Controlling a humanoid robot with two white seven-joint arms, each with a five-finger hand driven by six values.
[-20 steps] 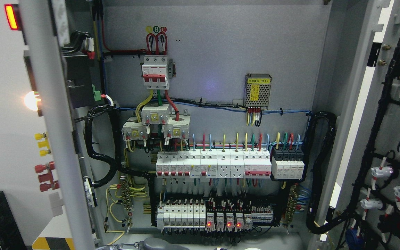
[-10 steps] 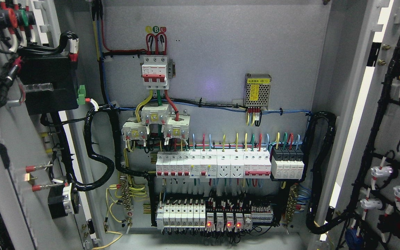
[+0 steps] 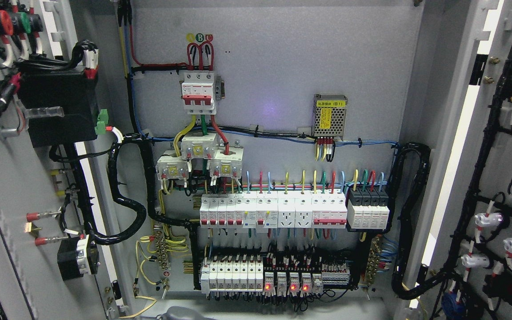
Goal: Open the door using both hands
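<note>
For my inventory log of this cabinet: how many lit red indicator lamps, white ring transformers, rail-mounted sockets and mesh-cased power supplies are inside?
Lit red lamps: 3
White ring transformers: 3
Rail-mounted sockets: 2
Mesh-cased power supply: 1
Total: 9

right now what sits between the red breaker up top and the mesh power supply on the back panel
Head view: bare grey panel between the breaker and the supply; a cable bundle runs just below.

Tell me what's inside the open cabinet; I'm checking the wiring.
On the back panel: a red-white main breaker, a meshed power supply and rows of breakers. The relay bases at the bottom are in plain view.
</note>
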